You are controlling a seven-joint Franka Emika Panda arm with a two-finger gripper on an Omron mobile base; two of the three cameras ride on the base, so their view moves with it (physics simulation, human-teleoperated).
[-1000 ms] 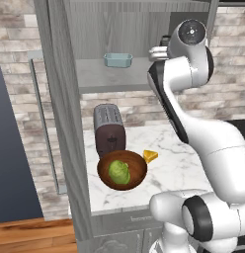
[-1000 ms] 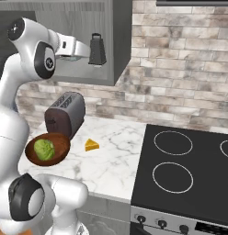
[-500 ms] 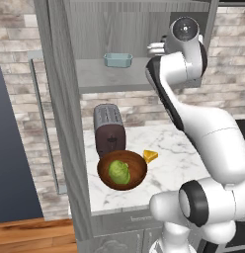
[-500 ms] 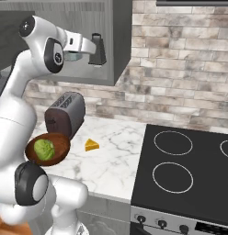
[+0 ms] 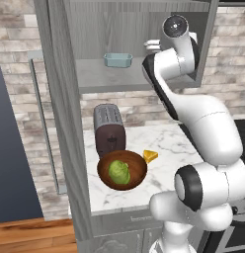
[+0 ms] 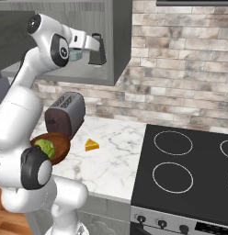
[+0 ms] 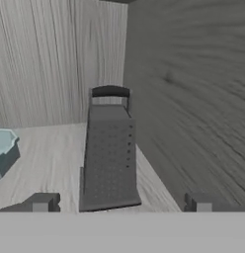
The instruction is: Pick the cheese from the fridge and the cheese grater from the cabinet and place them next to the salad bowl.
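Observation:
The cheese grater (image 7: 108, 158) stands upright on the shelf inside the open cabinet (image 7: 193, 99), against its right wall. My gripper (image 7: 122, 202) is open, a fingertip (image 7: 43, 202) on either side of the grater's base, neither touching it. From the right base view the gripper (image 6: 96, 45) reaches into the cabinet at the grater (image 6: 99, 54). On the marble counter the cheese (image 5: 150, 156) lies just right of the salad bowl (image 5: 122, 170), and both show again as the cheese (image 6: 92, 145) and the salad bowl (image 6: 51, 147).
A light blue dish (image 5: 117, 60) sits on the cabinet shelf left of the grater. A toaster (image 5: 109, 129) stands behind the bowl. The dark fridge (image 5: 11, 163) is at far left, a black stove top (image 6: 189, 170) at right.
The arm has swung the hand further into the cabinet, bringing the open fingers up to the grater. Nothing on the counter moved.

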